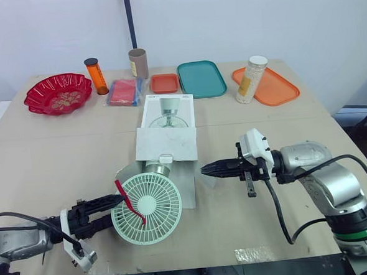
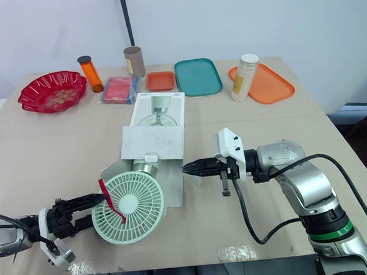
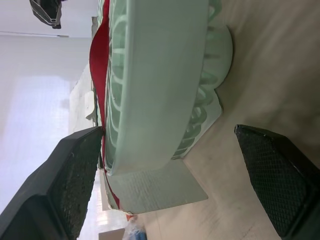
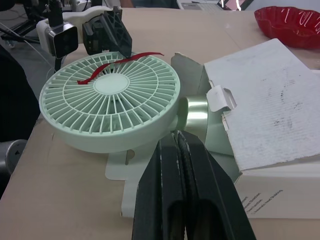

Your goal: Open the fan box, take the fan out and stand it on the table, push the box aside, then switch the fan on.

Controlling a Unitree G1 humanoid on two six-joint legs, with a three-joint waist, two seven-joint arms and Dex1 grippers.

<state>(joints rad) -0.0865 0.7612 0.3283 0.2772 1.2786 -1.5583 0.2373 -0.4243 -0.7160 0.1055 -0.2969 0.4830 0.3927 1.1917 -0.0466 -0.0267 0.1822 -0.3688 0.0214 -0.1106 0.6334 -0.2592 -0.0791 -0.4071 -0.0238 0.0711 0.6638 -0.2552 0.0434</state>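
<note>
While the fan (image 1: 151, 205) lies half out of the fan box (image 1: 168, 132), my spread left gripper (image 1: 110, 210) straddles its rim. My right gripper (image 1: 205, 168) hovers beside the box, pressed together. Next: clamp, lift out.

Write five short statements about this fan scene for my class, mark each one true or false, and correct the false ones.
1. The fan has its head outside the box. True.
2. The right gripper has its fingers spread wide. False: they are shut together.
3. The left gripper has its fingers open on either side of the fan's rim. True.
4. The red bowl sits on the orange tray. False: it sits on the table, far from that tray.
5. A red ribbon lies across the fan's grille. True.
</note>
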